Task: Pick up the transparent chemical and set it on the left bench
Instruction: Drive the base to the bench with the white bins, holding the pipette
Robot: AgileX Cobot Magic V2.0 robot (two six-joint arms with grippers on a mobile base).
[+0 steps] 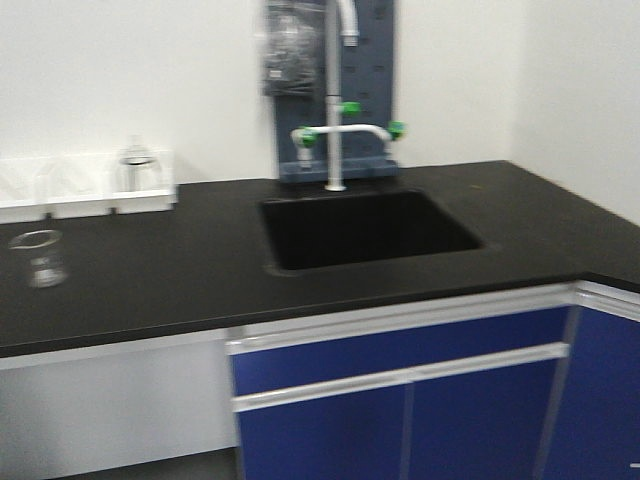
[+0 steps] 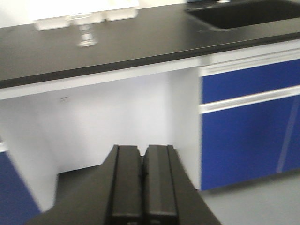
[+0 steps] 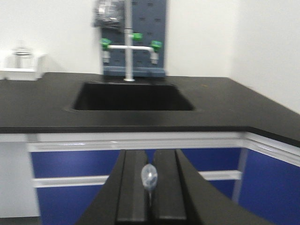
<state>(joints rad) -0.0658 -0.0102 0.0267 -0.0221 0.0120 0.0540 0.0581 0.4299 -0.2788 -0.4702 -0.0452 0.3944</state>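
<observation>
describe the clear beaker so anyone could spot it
Find the black counter with the sink. Go left along it to the beaker, standing alone at the far left. Unlike the glassware in the white bins at the wall, it sits directly on the counter.

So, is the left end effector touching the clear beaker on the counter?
Apart. The left wrist view shows the left end effector short of the black counter, with the clear beaker standing far beyond it on top.
</observation>
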